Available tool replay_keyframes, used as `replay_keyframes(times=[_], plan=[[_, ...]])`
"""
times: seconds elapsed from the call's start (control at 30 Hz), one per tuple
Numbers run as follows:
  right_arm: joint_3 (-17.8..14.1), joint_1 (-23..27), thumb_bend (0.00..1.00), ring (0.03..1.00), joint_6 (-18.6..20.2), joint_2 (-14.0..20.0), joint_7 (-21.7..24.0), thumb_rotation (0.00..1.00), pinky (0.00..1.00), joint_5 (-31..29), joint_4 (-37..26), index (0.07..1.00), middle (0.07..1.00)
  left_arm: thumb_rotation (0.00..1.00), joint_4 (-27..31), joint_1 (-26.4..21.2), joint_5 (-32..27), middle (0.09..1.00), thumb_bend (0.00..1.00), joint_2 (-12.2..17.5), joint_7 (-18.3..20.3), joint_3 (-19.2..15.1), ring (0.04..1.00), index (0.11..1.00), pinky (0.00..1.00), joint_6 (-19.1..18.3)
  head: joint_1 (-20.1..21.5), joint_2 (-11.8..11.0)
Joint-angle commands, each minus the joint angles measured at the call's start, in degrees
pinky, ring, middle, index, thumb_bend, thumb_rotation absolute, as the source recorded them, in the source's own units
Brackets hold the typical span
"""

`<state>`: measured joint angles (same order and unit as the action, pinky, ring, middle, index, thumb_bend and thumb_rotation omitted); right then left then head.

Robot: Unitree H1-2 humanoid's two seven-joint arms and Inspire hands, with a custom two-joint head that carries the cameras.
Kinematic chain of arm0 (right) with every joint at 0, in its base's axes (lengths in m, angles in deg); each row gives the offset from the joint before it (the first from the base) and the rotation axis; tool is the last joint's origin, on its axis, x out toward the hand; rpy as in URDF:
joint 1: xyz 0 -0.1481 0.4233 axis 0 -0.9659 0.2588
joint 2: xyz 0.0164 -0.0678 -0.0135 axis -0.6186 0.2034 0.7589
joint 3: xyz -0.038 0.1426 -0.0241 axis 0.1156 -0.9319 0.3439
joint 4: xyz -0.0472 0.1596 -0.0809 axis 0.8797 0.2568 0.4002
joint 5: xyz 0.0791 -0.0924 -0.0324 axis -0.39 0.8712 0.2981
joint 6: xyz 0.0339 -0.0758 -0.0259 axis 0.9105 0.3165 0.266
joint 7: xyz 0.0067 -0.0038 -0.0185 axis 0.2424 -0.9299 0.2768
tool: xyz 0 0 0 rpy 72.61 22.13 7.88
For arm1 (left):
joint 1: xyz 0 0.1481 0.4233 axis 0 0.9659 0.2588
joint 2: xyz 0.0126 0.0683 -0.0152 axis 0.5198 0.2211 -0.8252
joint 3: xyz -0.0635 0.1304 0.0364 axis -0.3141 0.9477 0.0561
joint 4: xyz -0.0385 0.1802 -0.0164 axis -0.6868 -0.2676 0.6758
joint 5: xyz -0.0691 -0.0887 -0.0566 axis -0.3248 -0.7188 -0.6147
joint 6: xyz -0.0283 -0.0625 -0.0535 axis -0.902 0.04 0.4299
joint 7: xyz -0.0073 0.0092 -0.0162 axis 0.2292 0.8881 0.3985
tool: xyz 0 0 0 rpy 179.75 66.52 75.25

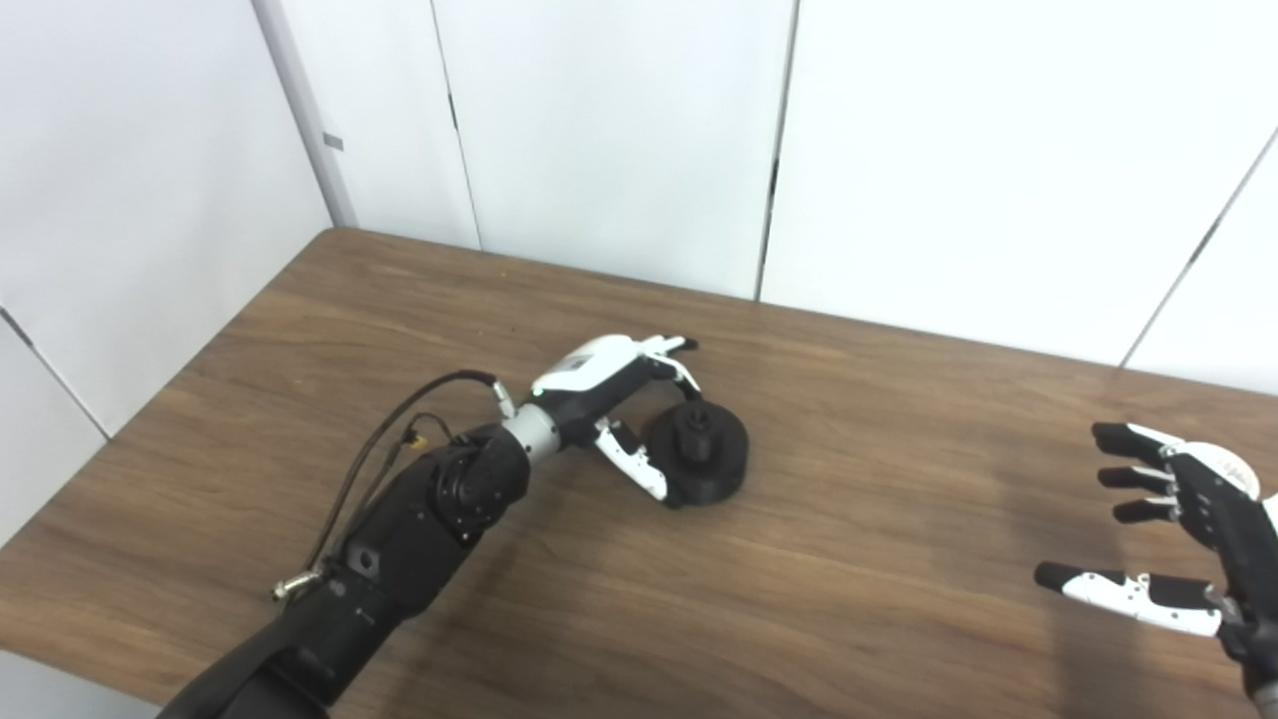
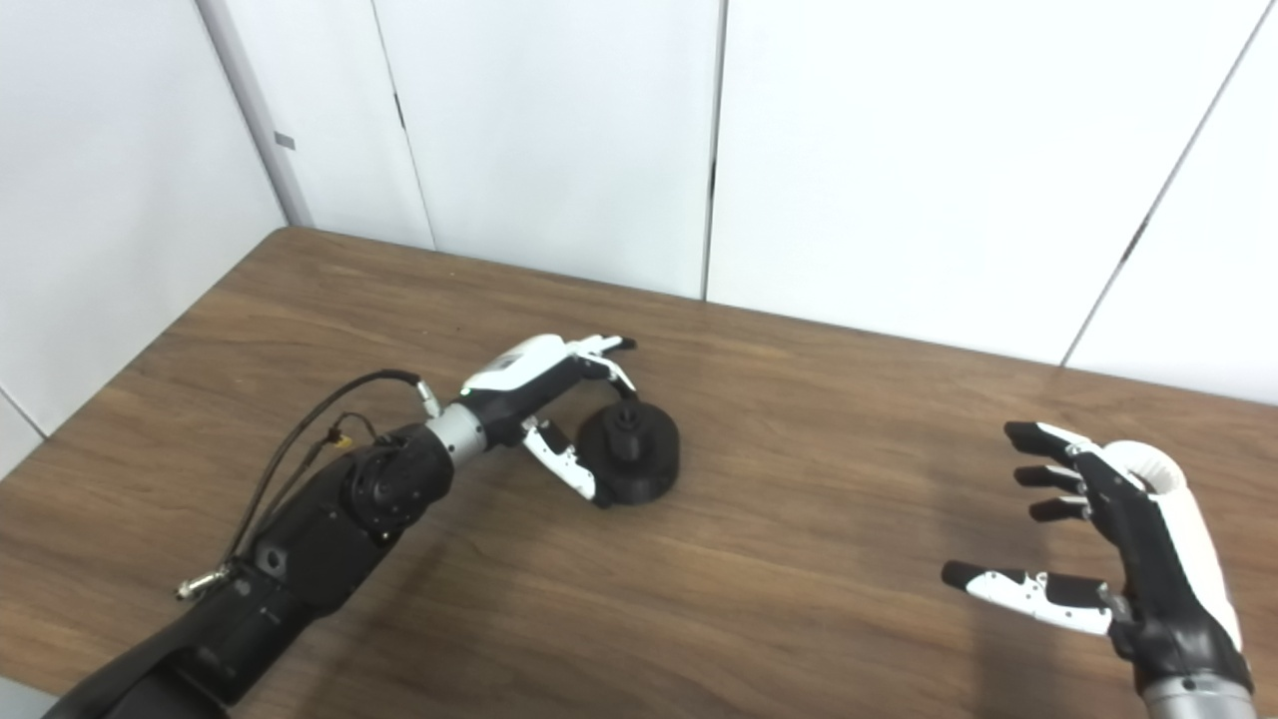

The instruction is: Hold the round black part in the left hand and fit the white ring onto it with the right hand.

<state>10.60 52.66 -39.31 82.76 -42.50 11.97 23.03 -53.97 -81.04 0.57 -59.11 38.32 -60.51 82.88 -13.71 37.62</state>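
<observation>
1. The round black part (image 1: 699, 454) is sitting flat on the brown wooden table (image 1: 879, 559), near the middle of the tabletop, with a small raised hub sticking up from its centre.
2. The left hand (image 1: 614, 399) is reaching in from the lower left and is lying against the left side of the black part. Its fingers (image 1: 671, 352) are curving over the far edge and its thumb (image 1: 634, 461) is lying along the near edge, so the part is sitting between them.
3. Whether that hand is actually gripping is hard to say; the fingers are partly spread and the part is resting on the table, so I cannot tell if it is held.
4. The right hand (image 2: 1118, 544) is hovering above the table at the far right, well apart from the black part. Its fingers (image 2: 1043, 474) are loosely curled and its thumb (image 2: 1018, 589) is pointing left.
5. The white ring is visible at the right hand.
6. White wall panels (image 2: 859, 150) are standing behind the table.
</observation>
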Motion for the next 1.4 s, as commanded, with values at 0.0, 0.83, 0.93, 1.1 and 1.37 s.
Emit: replay_keyframes(times=[0.0, 0.83, 0.93, 1.1, 1.37], plan=[[-0.37, 2.12, 0.74, 0.725, -0.64, 0.38, -0.48, 0.06, 0.61, 0.51, -2.66, 0.772, 0.795, 0.07, 3.04, -0.97, -0.17, 0.974, 0.52, -0.09, 0.97, 0.16, 1.0, 0.484, 1.0, 0.28, 0.23, 0.1], [-0.31, 2.87, 0.72, 0.708, -0.47, -0.16, -0.67, 0.07, 0.59, 0.54, -3.45, 0.761, 0.796, 0.07, 9.02, 4.32, 5.71, 0.979, 0.52, -4.3, 5.65, 8.67, 1.0, 0.487, 1.0, 5.57, 2.8, 1.65], [-0.14, 2.96, 0.72, 0.706, -0.63, -0.23, -0.71, 0.08, 0.59, 0.9, -3.76, 0.758, 0.793, 0.07, 9.16, 4.54, 7.21, 0.98, 0.52, -4.02, 5.73, 9.52, 1.0, 0.487, 1.0, 5.21, 4.62, 2.28], [-0.02, 3.29, 0.72, 0.709, -1.14, -0.55, -0.75, 0.09, 0.59, 0.63, -4.16, 0.763, 0.795, 0.07, 9.3, 4.97, 7.38, 0.984, 0.52, -3.38, 6.01, 9.72, 1.0, 0.488, 1.0, 4.84, 10.46, 3.4], [-1.31, 9.99, 0.73, 0.705, 2.19, 2.21, 1.06, 0.11, 0.59, 2.34, -4.11, 0.756, 0.797, 0.07, 8.83, 5.02, 5.39, 0.977, 0.52, -1.32, 6.3, 8.84, 1.0, 0.488, 1.0, 6.4, 22.33, 3.22]])
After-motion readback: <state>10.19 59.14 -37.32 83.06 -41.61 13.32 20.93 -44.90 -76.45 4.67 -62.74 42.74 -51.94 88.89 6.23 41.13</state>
